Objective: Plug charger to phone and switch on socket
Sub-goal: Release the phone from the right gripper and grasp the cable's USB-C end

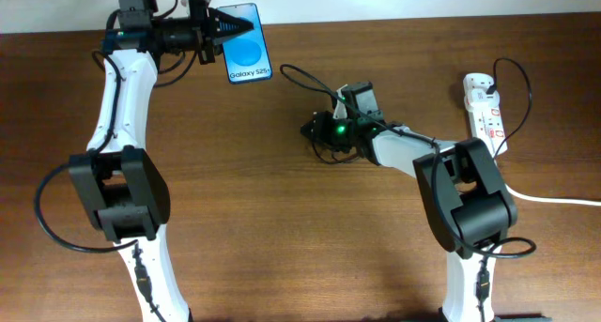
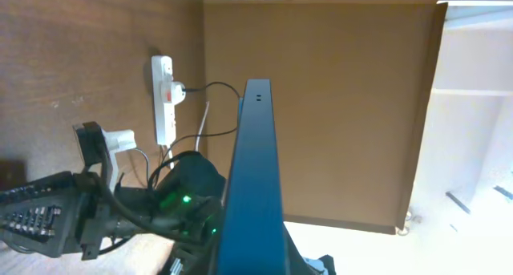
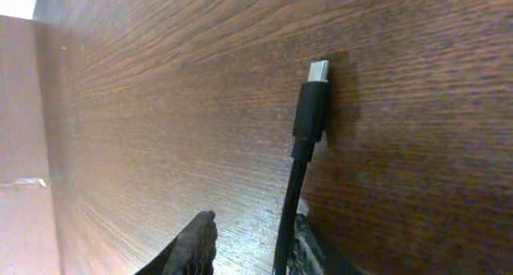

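The phone, blue screen with dark "Galaxy" text, is held at the table's back, a little left of centre, in my left gripper, which is shut on it. In the left wrist view the phone shows edge-on, sticking out from the jaws. The charger's thin black cable runs to my right gripper at mid-table. In the right wrist view the small black connector tip lies on the wood ahead of the open right gripper. The cable passes between the fingers, against the right one. The white socket lies at the far right.
The wooden table ends at a pale wall along the back. A thick white cord leaves the socket to the right. The socket and my right arm show in the left wrist view.
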{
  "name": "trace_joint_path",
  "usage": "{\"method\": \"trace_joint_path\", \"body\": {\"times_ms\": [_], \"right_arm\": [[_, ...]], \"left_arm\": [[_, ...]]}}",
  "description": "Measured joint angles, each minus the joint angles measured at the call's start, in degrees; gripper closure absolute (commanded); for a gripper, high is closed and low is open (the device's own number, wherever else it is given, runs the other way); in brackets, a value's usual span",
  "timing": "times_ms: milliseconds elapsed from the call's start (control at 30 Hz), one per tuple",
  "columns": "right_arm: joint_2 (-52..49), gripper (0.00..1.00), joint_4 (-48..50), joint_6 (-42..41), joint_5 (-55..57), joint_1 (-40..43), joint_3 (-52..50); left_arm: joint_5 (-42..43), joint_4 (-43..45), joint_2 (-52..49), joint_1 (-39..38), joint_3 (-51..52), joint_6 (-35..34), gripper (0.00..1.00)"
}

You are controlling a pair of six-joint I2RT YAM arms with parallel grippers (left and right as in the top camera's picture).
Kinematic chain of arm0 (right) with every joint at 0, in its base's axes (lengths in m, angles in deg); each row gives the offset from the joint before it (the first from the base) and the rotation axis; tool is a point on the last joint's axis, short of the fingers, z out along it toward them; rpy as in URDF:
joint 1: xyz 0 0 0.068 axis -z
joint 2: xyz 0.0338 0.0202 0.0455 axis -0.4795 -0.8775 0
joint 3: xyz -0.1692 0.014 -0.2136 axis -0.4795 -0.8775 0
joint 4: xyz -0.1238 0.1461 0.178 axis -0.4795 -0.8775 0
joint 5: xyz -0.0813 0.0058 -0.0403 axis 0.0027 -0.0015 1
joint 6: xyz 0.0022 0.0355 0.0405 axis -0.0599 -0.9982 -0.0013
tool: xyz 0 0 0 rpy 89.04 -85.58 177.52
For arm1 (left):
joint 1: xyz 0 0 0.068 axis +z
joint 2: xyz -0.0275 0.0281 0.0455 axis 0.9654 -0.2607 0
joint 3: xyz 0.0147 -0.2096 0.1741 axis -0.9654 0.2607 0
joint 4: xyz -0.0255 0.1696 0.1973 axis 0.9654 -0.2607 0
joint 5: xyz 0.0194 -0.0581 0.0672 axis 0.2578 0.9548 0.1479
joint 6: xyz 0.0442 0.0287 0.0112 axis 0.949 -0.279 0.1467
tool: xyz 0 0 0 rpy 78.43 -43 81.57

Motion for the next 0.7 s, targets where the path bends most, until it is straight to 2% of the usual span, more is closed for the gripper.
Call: {"method": "trace_joint_path", "body": {"times_ms": [333,400,600,700], "right_arm": [[-0.02,0.68,0.52,-0.20,3.54,0.00,0.17],[-0.17,0.75,1.36,-0.28,4.28,0.00,0.20],[-1.22,0.84,2.25,-0.35,4.46,0.00,0.57],[-1.57,0.95,2.03,0.70,2.12,0.96,0.59]], "left_arm": [[-0.13,-0.37,0.00,0.00,0.00,1.05,1.00],[-0.11,-0.35,0.00,0.00,0.00,1.05,1.00],[-0.09,-0.37,0.00,-0.02,0.00,1.05,1.00],[-0.07,-0.37,0.00,-0.02,0.00,1.05,1.00]]}}
